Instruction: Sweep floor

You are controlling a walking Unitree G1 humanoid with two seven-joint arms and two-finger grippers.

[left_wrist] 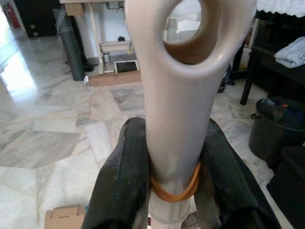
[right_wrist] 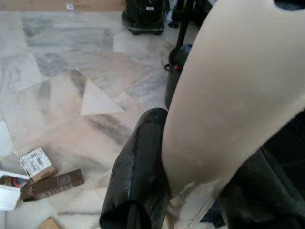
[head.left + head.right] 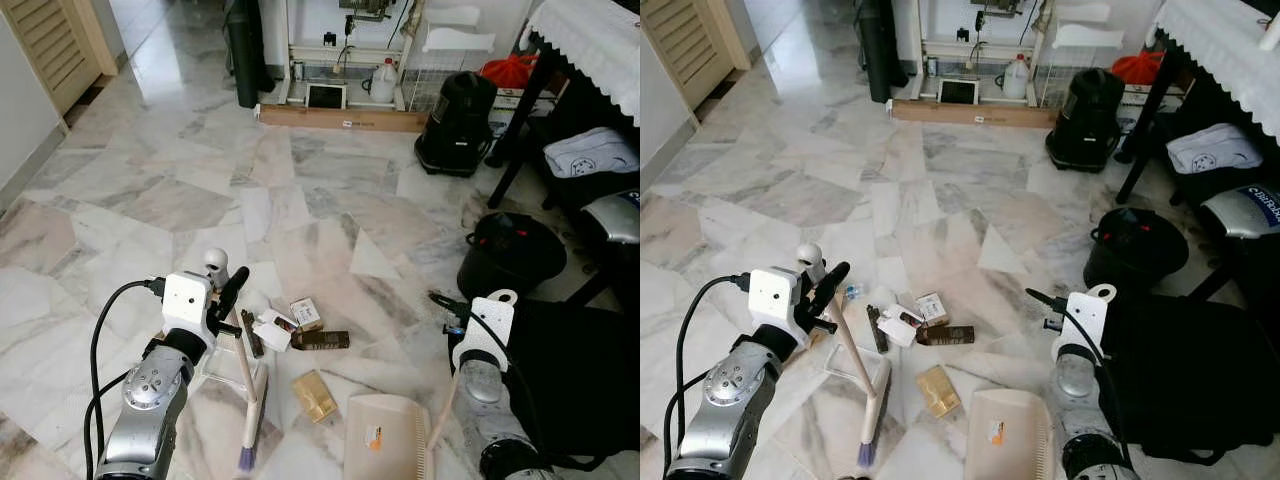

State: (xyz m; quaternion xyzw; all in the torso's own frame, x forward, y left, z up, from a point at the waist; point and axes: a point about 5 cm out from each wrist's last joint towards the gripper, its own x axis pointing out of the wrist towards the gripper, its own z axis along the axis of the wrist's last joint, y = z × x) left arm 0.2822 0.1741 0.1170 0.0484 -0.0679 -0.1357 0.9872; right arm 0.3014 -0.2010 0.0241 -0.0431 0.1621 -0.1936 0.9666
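The two black fingers (image 1: 119, 181) press a beige broom handle (image 1: 178, 119) from both sides — an orange rubber band (image 1: 174, 191) circles it between them — beyond lies marble floor (image 1: 47, 143).

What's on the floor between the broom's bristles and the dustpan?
A small gold packet lies on the marble floor between the broom bristles and the beige dustpan; the left eye view shows it plainly.

You are in a home's living space: marble-tiled floor (image 3: 180, 200), louvred door (image 3: 45, 40), lace-edged tablecloth (image 3: 590, 40) on a table, black bin (image 3: 510, 255), folded laundry (image 3: 595, 152).
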